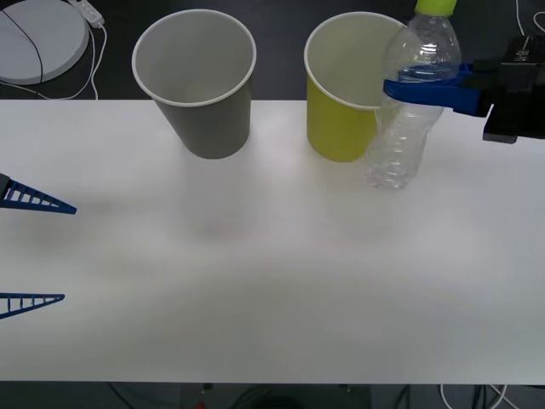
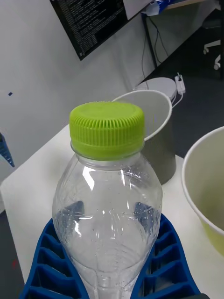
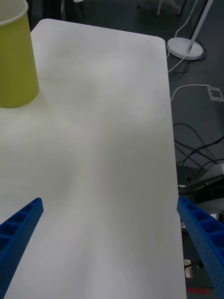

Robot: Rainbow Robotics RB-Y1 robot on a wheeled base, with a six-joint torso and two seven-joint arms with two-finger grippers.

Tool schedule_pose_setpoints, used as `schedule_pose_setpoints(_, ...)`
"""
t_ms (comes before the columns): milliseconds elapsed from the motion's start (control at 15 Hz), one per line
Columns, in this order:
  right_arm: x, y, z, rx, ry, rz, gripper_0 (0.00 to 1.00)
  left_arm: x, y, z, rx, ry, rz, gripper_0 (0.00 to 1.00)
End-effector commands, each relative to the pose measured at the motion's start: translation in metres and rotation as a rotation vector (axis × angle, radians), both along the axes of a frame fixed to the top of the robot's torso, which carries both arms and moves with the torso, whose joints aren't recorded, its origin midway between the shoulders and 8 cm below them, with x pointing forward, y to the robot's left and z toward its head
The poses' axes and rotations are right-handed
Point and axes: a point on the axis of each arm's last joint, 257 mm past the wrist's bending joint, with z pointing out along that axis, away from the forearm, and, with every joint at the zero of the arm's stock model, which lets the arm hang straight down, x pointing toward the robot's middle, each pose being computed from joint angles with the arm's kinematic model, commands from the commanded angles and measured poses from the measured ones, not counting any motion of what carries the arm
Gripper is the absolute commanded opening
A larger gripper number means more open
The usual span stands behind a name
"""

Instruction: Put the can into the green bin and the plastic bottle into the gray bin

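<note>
gripping the bottle around its middle in the right gripper, blue fingers closed around it well below the lime cap, base seeming lifted off the table. hanging right beside the green bin, overlapping its right rim in the front view; gray bin standing further to the left, well apart. no can showing.

risking a knock: carrying leftward toward the gray bin means crossing over or past the green one, and a low base could clip that rim and tip the light cup. slipping is also likely on a smooth clear middle, or releasing early and dropping into the wrong bin.

waiting with the left gripper at the table's left edge, fingers spread wide, holding nothing.

working on a plain white tabletop, dark floor behind, a round white lamp base and cables beyond the far edge, a monitor on the wall in the right wrist view.
</note>
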Motion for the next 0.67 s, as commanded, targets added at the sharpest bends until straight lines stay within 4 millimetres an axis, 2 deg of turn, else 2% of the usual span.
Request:
schedule_pose_setpoints(67, 0.009, 0.007, 0.008, -0.025, 0.000, 0.024, 0.00, 0.000, 0.000, 0.000, 0.000, 0.000, 0.000, 1.00)
schedule_pose_setpoints(400, 0.038, 0.018, 0.028, -0.070, -0.016, 0.040, 0.00, 0.000, 0.000, 0.000, 0.000, 0.000, 0.000, 1.00)
schedule_pose_setpoints(667, 0.061, 0.035, 0.043, -0.073, 0.015, 0.040, 0.00, 0.000, 0.000, 0.000, 0.000, 0.000, 0.000, 1.00)
